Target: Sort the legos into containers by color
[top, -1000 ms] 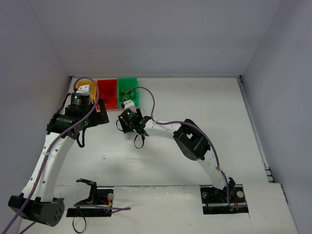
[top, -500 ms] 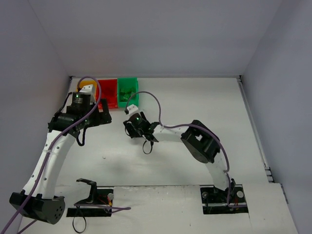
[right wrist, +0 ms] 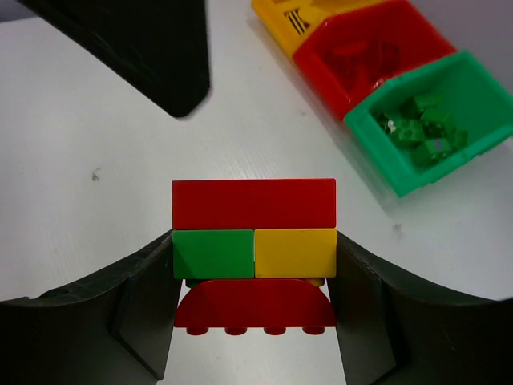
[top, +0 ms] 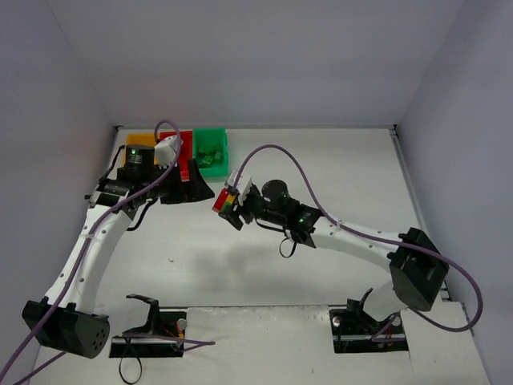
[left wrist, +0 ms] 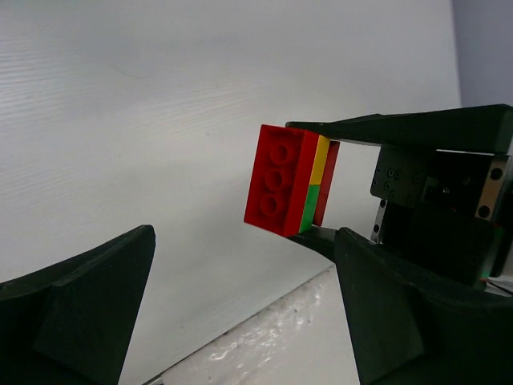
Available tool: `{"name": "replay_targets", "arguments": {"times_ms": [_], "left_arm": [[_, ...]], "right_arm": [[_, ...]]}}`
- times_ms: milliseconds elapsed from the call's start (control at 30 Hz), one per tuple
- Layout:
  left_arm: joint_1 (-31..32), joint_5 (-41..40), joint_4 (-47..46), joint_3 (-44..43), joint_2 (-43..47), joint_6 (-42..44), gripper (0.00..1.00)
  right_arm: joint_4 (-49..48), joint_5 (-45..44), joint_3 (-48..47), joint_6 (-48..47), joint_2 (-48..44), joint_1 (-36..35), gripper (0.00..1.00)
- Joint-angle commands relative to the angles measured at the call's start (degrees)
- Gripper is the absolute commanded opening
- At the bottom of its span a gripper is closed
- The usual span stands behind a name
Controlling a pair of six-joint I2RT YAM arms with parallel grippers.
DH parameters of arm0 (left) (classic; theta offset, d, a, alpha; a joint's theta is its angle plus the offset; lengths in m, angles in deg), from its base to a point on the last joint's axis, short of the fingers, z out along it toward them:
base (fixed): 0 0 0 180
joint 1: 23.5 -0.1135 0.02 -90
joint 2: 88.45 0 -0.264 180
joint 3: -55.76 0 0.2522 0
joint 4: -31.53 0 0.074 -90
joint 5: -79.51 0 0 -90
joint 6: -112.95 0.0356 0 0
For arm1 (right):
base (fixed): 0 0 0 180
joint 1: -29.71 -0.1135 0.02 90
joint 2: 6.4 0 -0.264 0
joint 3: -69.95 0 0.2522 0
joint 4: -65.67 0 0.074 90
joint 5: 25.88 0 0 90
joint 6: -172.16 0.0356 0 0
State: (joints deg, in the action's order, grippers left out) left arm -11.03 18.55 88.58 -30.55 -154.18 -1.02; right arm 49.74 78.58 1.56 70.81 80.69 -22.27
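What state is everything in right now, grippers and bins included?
Lego clump: red, green, yellow bricks stuck together, held aloft.
Right gripper: shut on the clump.
Left gripper: open, empty.
Green bin: holds green bricks.
Red bin: holds red bricks.
Yellow bin: mostly cut off, contents unclear.

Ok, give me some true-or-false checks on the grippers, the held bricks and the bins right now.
1. The right gripper grips a red, green and yellow clump. True.
2. The left gripper is shut on a brick. False: it is open, holding nothing.
3. The green bin holds green bricks. True.
4. The clump rests on the table. False: it is held above it.
5. The green bin sits mid-row. False: the red bin does.
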Motion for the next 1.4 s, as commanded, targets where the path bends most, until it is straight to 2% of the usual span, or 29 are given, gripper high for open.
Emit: {"name": "replay_targets", "arguments": {"times_ms": [0, 267, 433, 567, 667, 700, 833, 1033, 1267, 1333, 1367], "left_arm": [[-0.25, 12.26, -6.28, -0.92, -1.67, -2.83, 0.86], [0.36, 21.05, -9.27, -1.1, -3.87, -7.05, 0.85], [2.99, 19.39, -8.84, -1.01, -5.89, -7.32, 0.85], [4.84, 18.25, -7.78, -1.27, -7.83, -7.32, 0.8], [5.99, 17.72, -7.34, -1.27, -9.06, -7.06, 0.75], [6.07, 17.81, -7.25, -1.27, -9.5, -7.06, 0.68], [6.08, 18.16, -7.25, -1.71, -10.37, -6.8, 0.53], [5.81, 20.09, -8.13, -2.76, -11.96, -6.71, 0.36], [4.85, 22.99, -6.91, -5.22, -14.24, -4.6, 0.33], [4.23, 23.69, -6.55, -6.36, -14.77, -3.55, 0.3], [3.97, 24.05, -6.55, -6.63, -14.86, -3.37, 0.25]], "right_arm": [[-2.74, 6.89, 0.84, -4.9, -5.34, 0.57, 0.0], [1.13, 8.31, 1.37, -6.57, -10.71, 0.75, 0.0], [1.39, 8.39, 1.28, -6.66, -11.24, 0.75, 0.0], [1.3, 8.3, 1.19, -7.19, -11.24, 1.1, 0.0], [1.22, 8.48, 0.84, -7.19, -11.15, 1.45, 0.0], [1.22, 8.66, 0.84, -7.28, -10.98, 1.54, 0.0], [1.04, 9.01, 0.93, -7.02, -10.8, 2.41, 0.0], [0.95, 10.32, 1.89, -6.93, -10.63, 4.0, 0.0], [1.13, 11.12, 3.39, -7.01, -11.06, 5.49, 0.0], [1.22, 11.2, 4.0, -7.01, -11.24, 5.93, 0.0], [1.22, 11.38, 4.62, -6.84, -11.59, 6.19, 0.0]]}}
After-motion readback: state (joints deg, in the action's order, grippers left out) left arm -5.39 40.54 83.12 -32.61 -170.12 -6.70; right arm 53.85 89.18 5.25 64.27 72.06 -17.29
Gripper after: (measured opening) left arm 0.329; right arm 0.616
